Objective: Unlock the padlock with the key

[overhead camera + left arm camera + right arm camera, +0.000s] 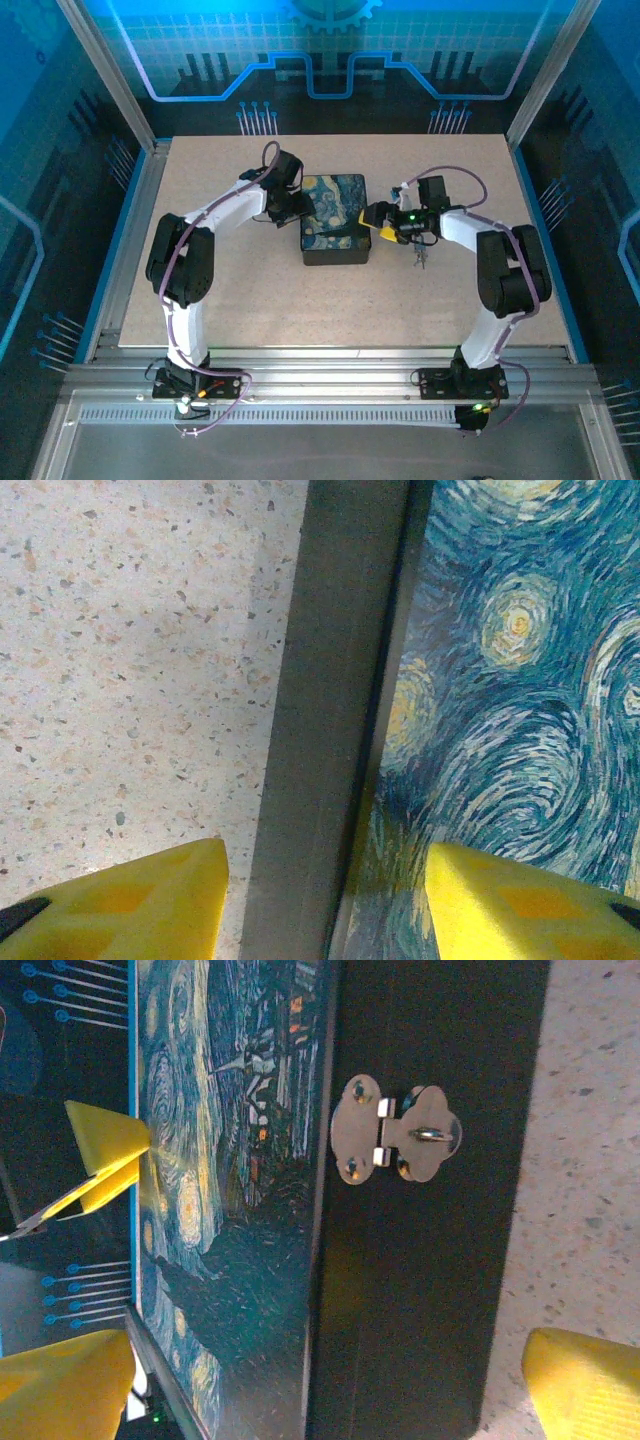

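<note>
speck (421, 258) right of box (335, 232): too small to identify | left fingers (130, 905): cut off by bottom edge | right fingers (585, 1380): likewise cut off at bottom | box: runs past top and bottom edges in both wrist views

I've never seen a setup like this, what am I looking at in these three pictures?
Two robot arms are bolted to a table, each ending in a two-finger gripper with yellow tips. The wide picture looks down from above; the other two come from cameras on the wrists. On the table sits a dark box with a swirly blue lid. The left gripper is open, its fingers either side of the box's edge. The right gripper, also open, faces a silver latch on the box's side. Neither holds anything. The key may be the tiny pale thing by the right arm.
</note>
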